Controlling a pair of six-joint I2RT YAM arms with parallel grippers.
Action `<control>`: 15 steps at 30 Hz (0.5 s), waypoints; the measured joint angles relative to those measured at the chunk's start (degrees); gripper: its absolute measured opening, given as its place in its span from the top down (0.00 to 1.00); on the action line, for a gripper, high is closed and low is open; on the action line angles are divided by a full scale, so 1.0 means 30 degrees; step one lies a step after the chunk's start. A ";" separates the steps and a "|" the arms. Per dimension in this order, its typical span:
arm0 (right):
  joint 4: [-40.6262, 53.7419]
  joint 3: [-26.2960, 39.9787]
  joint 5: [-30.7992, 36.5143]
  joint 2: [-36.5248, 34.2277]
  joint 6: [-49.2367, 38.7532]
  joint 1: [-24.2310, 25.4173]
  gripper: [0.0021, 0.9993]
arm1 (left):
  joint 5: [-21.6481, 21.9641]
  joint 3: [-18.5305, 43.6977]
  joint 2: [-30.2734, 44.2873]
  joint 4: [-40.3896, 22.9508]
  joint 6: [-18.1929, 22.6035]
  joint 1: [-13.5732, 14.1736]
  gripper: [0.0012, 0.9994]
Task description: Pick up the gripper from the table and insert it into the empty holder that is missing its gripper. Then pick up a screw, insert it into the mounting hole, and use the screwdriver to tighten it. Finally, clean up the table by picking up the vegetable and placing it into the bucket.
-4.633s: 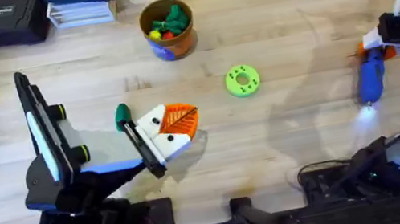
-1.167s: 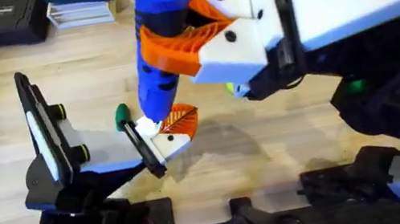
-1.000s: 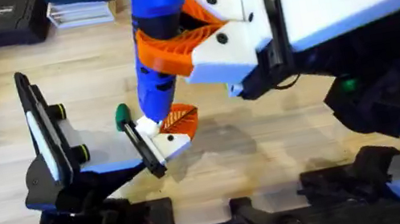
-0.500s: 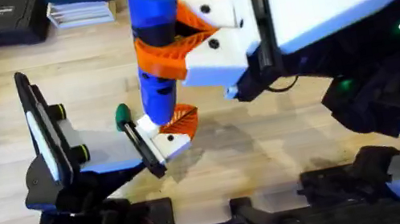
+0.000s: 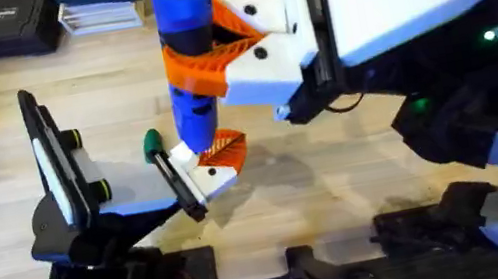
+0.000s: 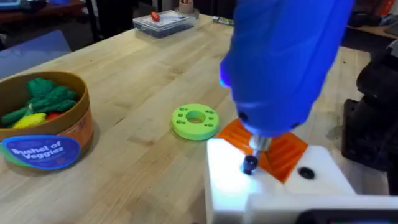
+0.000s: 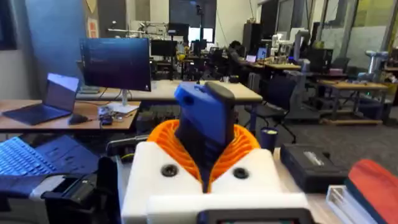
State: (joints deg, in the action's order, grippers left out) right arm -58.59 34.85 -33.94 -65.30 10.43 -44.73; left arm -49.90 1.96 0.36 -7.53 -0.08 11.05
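upright, smooth blue pen-shaped screwdriver point(image 5: 188, 58)

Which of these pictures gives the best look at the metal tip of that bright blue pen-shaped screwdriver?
The left wrist view: the bright blue pen-shaped screwdriver tapers to its thin metal bit, which meets a dark screw on the white part. In the overhead view the blue body stands upright in the right hand, its tip hidden. The right wrist view shows its top end.

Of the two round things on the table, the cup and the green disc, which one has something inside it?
The orange-brown bucket: toy vegetables fill it, and a blue label sits on its side. The flat lime-green disc holds nothing; it just has small holes.
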 joint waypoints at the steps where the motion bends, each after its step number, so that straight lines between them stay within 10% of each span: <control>1: -0.0171 0.0000 0.0010 0.0001 0.0017 0.0000 0.97 | -0.0002 0.0000 0.0000 0.0001 0.0000 0.0000 1.00; 15: -0.0969 0.0000 0.0010 0.0007 0.0163 0.0000 0.97 | -0.0003 0.0000 0.0000 0.0004 0.0000 0.0000 1.00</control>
State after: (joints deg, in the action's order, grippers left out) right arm -61.49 34.85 -33.91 -65.28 10.92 -44.73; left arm -49.91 1.96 0.36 -7.52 -0.08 11.05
